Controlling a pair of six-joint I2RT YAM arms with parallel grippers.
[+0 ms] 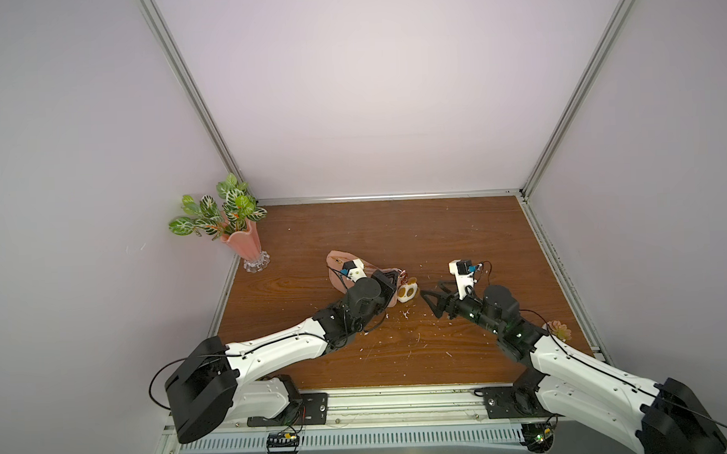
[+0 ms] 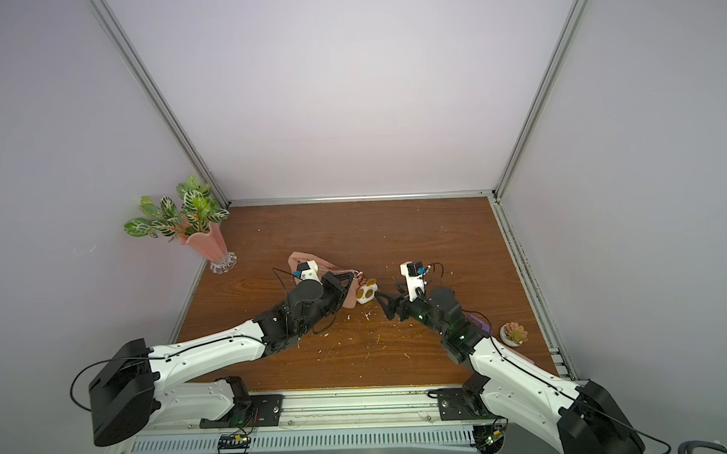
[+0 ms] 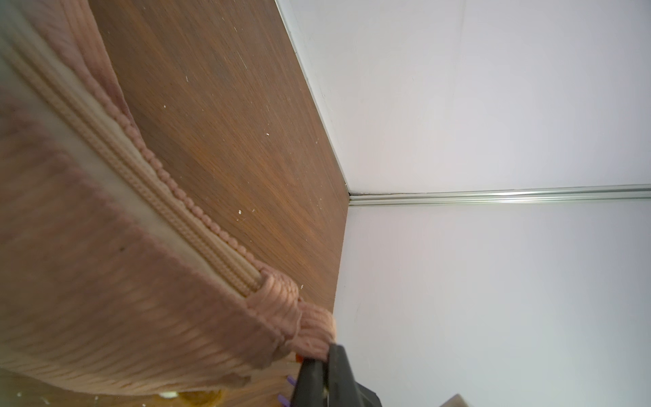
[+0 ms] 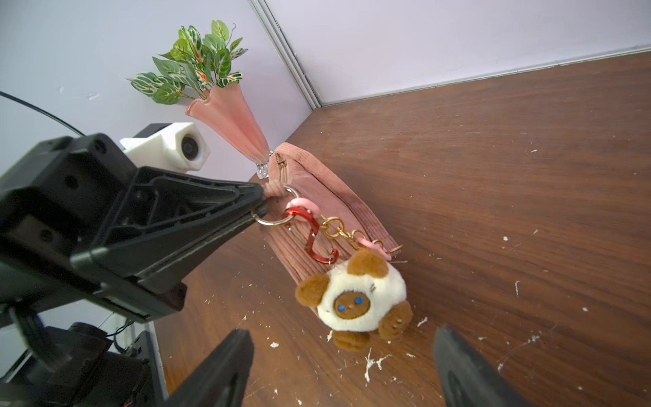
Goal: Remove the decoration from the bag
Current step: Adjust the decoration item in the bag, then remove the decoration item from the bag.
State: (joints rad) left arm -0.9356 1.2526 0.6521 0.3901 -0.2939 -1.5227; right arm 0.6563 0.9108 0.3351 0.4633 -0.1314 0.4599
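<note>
Left claw [image 4: 260,208] clamped on bag [image 4: 331,201] end tab: your anchor. Right claw [image 4: 341,332] apart, empty, near plush decoration [image 4: 363,296], lower centre of right wrist view, against bag. Aim for red carabiner [image 4: 313,236], not plush; unhook sideways, no yanking.

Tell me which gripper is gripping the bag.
The left gripper, pinched shut on the bag's end loop; the right gripper hangs open, short of the decoration.
</note>
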